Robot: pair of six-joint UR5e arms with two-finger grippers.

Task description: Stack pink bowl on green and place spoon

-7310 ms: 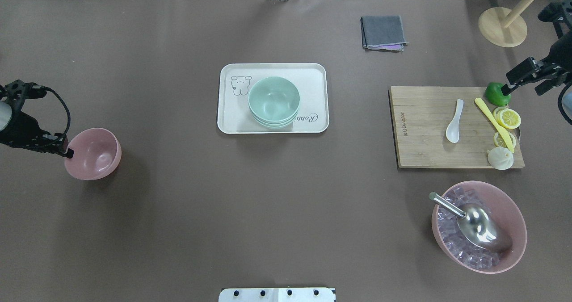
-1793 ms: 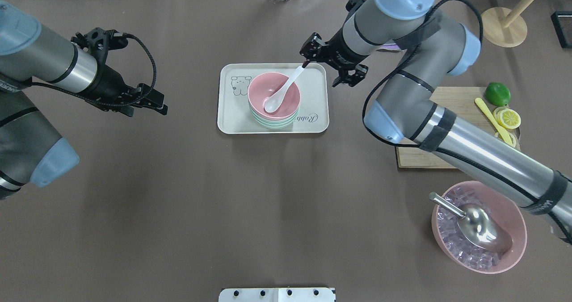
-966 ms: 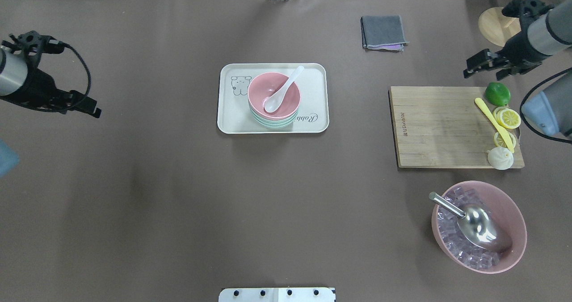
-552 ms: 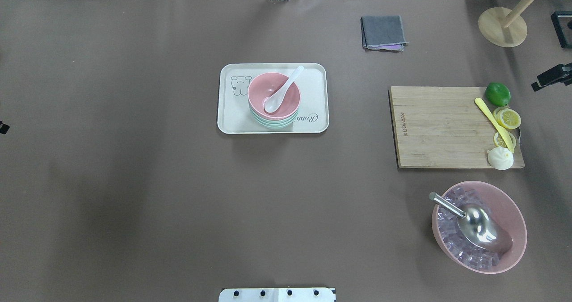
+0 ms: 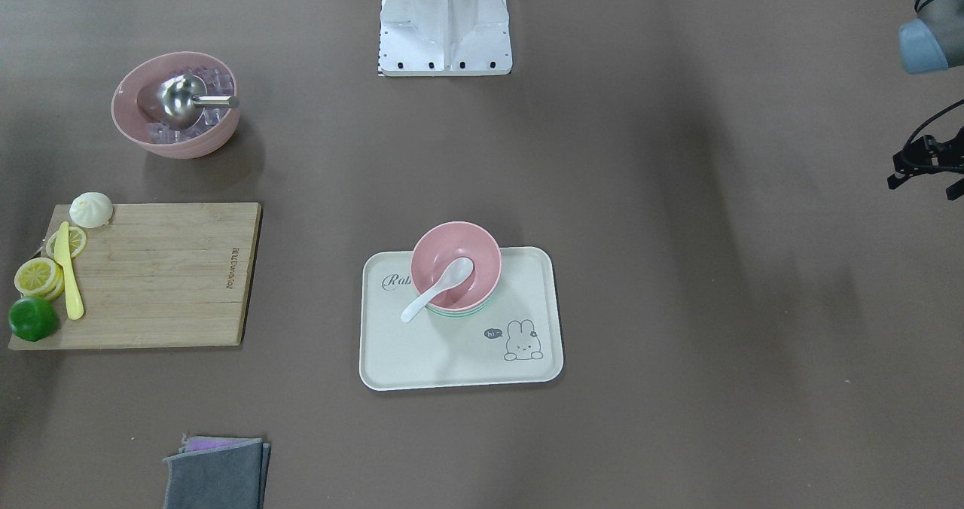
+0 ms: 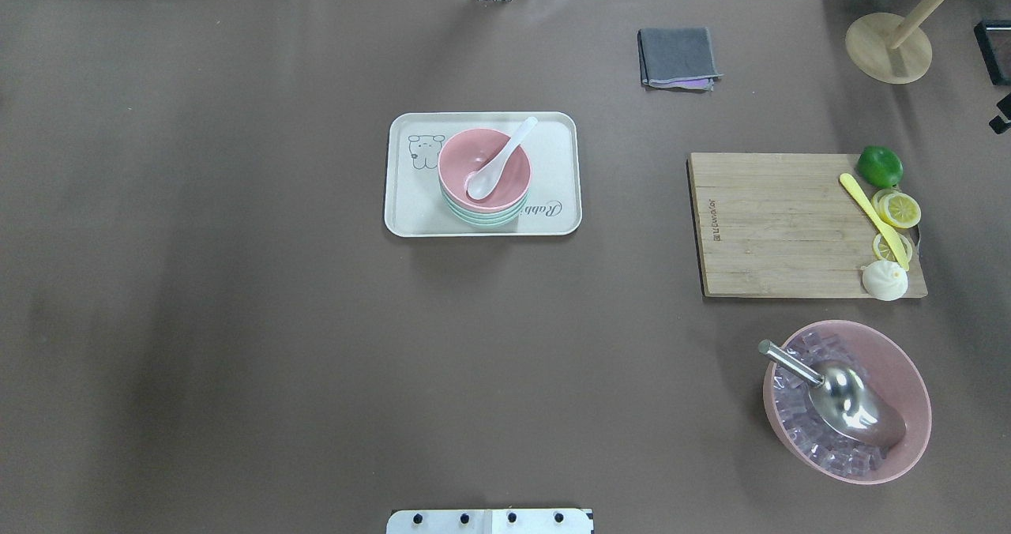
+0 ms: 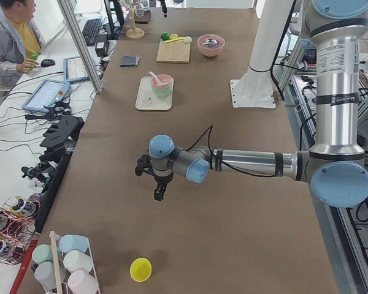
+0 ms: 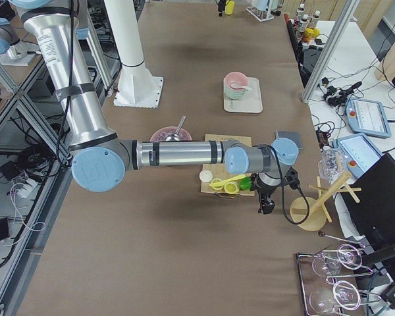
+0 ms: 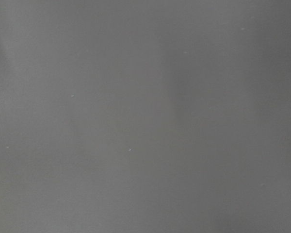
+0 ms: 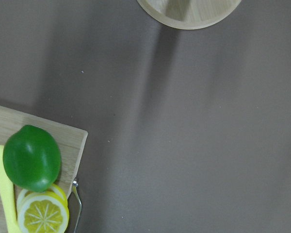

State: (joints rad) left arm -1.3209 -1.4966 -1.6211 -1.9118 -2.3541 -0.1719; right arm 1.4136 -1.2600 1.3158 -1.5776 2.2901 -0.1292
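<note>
Overhead: the pink bowl (image 6: 462, 155) sits nested in the green bowls (image 6: 483, 216) at the middle of the tray (image 6: 553, 135). The spoon (image 6: 503, 157) lies in it, scoop down inside and handle leaning over the rim toward the tray's far right corner. No gripper is near the tray. The likely risk is that overhanging handle: a jolt to the tray or an arm sweeping back over it could lever the spoon out. If the bowl is not fully seated, it could also slide off the stack.

Front-facing: the left gripper (image 5: 925, 174) hangs well to the robot's left of the tray, half cut off. It carries nothing visible, and its fingers are spread wide.

Left side: bowl and spoon show small on the tray, far beyond the near arm.

Right side: the right gripper (image 8: 267, 205) hangs well clear of the tray, past the cutting board (image 8: 227, 164). Whether it is spread or closed cannot be told.

Wrist views: neither shows the tray.

Against the overhead picture 0.6 s ago, bowl, spoon and tray lie unchanged, the black tip at the left edge is gone, and the one at the right edge sits higher
</note>
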